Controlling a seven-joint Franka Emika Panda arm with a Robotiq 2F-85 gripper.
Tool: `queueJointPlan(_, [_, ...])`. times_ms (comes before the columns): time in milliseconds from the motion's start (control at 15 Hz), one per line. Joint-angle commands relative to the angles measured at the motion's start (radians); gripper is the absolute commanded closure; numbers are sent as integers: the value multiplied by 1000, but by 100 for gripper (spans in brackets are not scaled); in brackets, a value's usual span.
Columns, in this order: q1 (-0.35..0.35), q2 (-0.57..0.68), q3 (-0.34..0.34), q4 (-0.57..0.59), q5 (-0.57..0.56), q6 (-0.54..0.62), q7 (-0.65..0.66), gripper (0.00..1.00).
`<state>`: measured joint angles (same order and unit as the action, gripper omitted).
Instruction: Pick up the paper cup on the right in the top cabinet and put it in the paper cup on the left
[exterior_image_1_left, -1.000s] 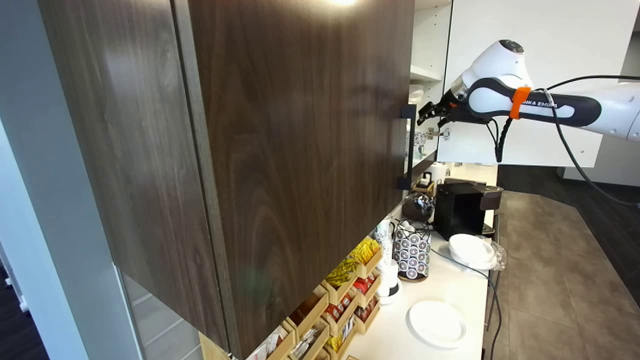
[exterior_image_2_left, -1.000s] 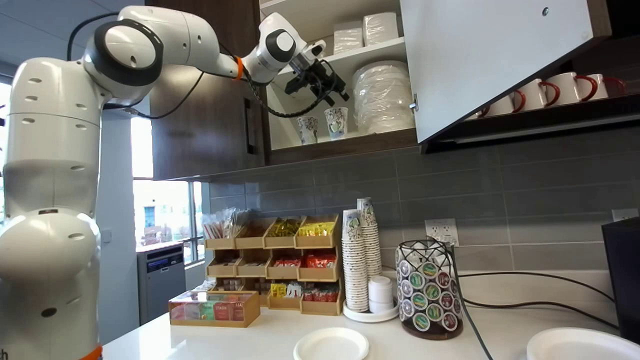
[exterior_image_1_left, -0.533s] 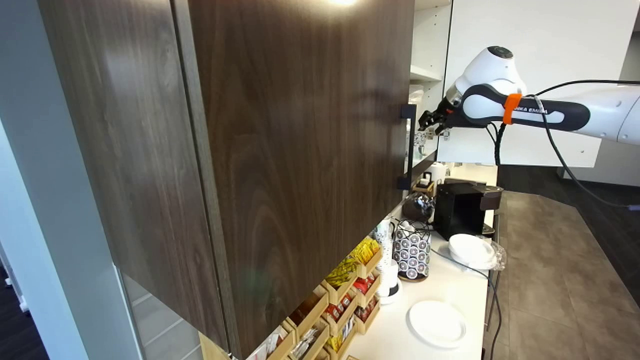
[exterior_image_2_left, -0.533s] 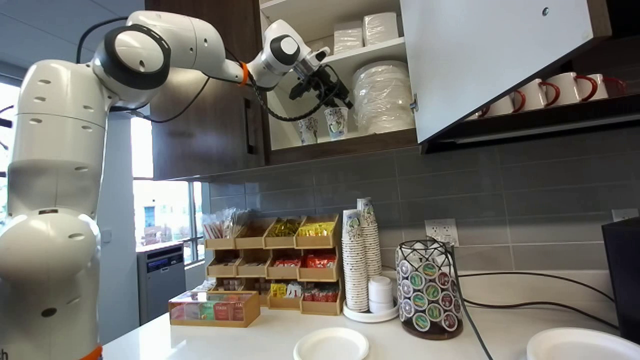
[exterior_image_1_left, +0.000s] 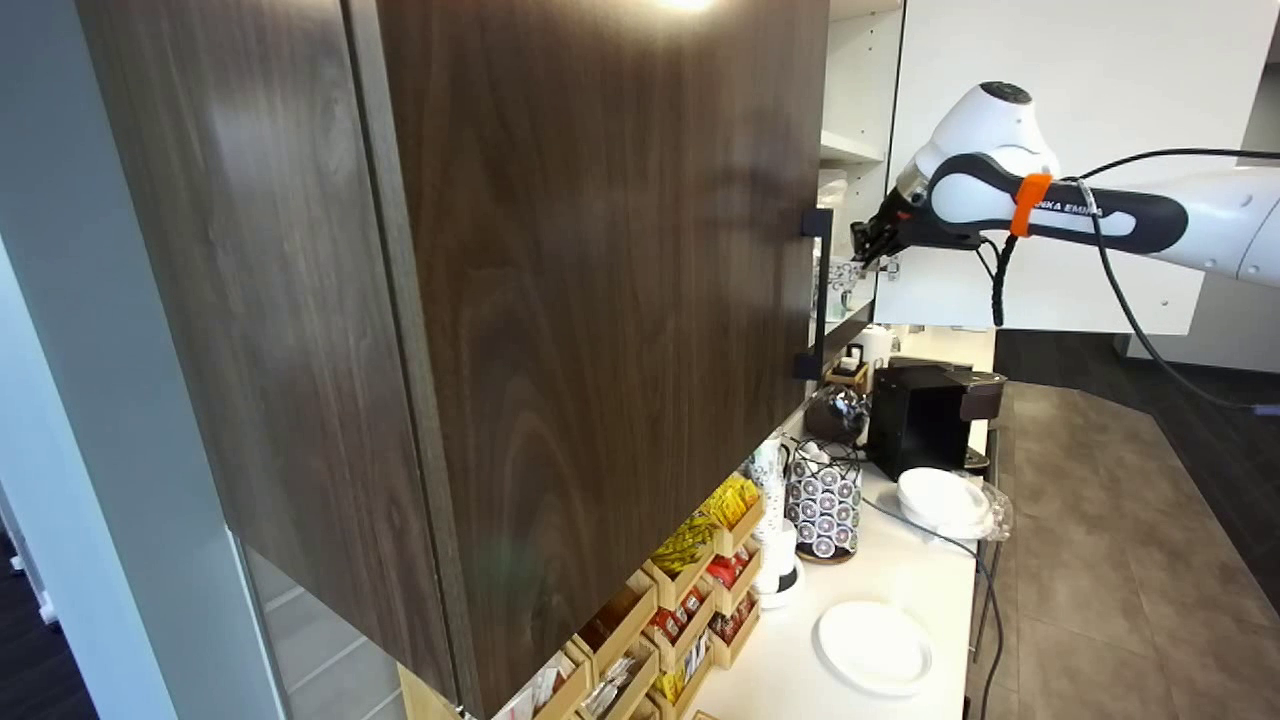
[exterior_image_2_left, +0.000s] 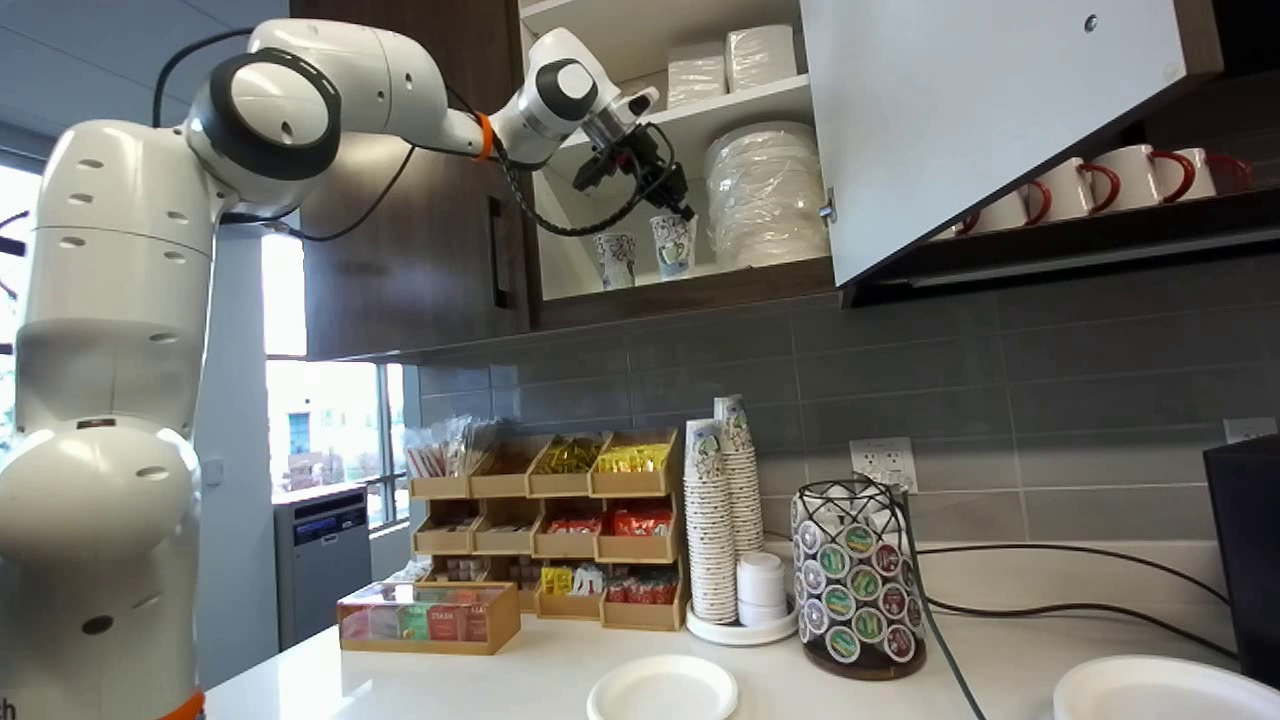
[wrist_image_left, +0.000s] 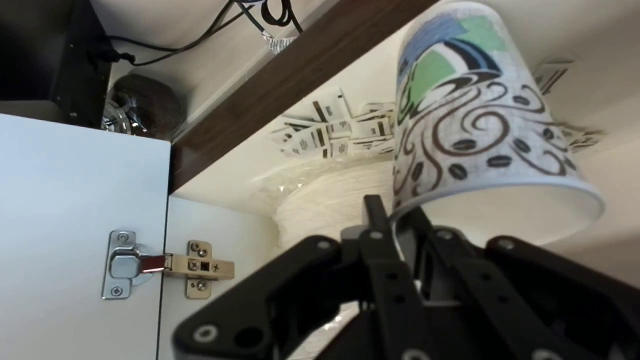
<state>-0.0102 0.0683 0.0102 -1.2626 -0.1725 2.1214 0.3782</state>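
The end effector (wrist_image_left: 395, 216) is drawn together at its fingertips and clasps the rim of the paper cup on the right (wrist_image_left: 472, 115). In the wrist view, one finger lies inside the cup mouth and the other lies against the outer wall; the thin cup wall passes between them. The paper cup on the right is located in the lower compartment of the top cabinet (exterior_image_2_left: 690, 296), mouth upward and close to upright in an exterior view. Whether its base bears on the surface (wrist_image_left: 240, 187) cannot be determined.

The paper cup on the left (exterior_image_2_left: 616, 262) stands upright in the same compartment, near the clasped cup; a narrow gap separates the two.

The robot arm (exterior_image_2_left: 110, 260) reaches into the cabinet opening in both exterior views, with the end effector inclined obliquely downward.

A plastic-wrapped stack (exterior_image_2_left: 765, 195) stands on the same surface, on the side of the clasped cup away from the paper cup on the left. Loose packets (wrist_image_left: 371, 128) lie near the stack. The cabinet door (exterior_image_2_left: 980, 120) is swung outward on a metal hinge (wrist_image_left: 210, 267). Below the cabinet, stacked cups (exterior_image_2_left: 712, 540) stand near a wire pod rack (exterior_image_2_left: 864, 670).
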Motion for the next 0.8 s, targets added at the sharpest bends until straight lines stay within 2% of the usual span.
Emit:
queueJointPlan(0, [-10, 4, -3, 61, 55, -39, -1, 100])
queueJointPlan(400, [-20, 5, -10, 90, 92, -39, 5, 99])
queueJointPlan(733, [-11, 1, -3, 180, 103, -39, -1, 99])
